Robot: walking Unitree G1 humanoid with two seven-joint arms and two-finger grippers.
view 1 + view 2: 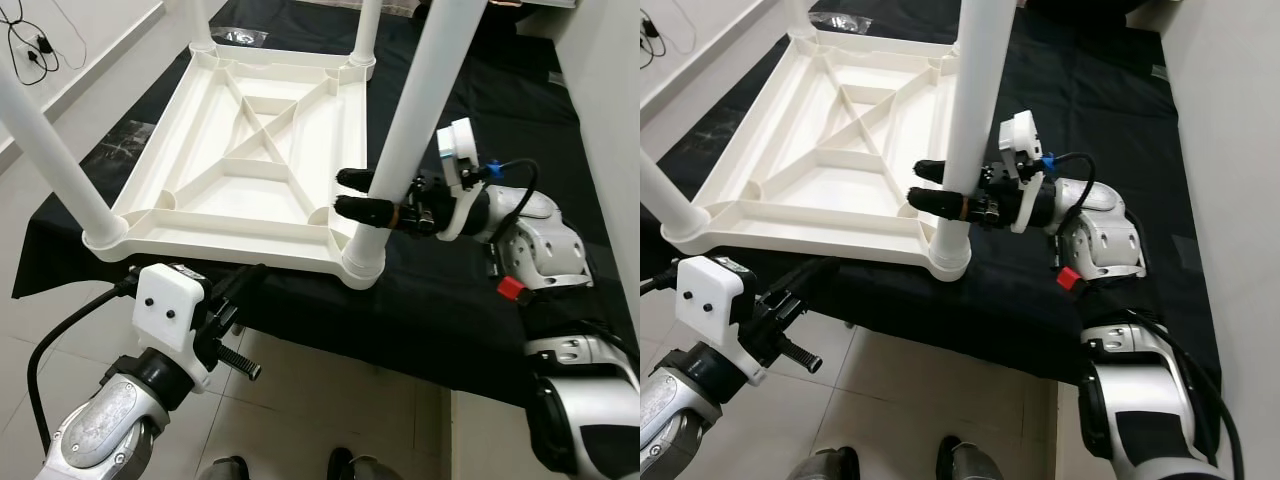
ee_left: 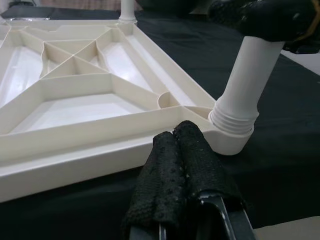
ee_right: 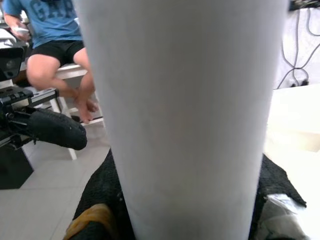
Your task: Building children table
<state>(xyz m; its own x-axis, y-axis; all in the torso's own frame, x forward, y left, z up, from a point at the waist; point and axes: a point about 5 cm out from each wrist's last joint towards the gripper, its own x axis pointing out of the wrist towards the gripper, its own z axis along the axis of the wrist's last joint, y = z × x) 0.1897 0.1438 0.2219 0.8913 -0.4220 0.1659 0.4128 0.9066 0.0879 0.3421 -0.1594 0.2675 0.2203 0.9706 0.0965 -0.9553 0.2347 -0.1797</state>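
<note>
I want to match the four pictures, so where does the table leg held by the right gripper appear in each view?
Left eye view: leg, right of centre, between the right gripper jaws.
Right eye view: centre.
Left wrist view: upper right.
Right wrist view: close, across the middle.
Shared landmark: the corner socket.

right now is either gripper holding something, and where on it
The right gripper grips the white table leg low on its shaft, just above the corner socket of the upturned tabletop. The left gripper is shut on nothing.
</note>
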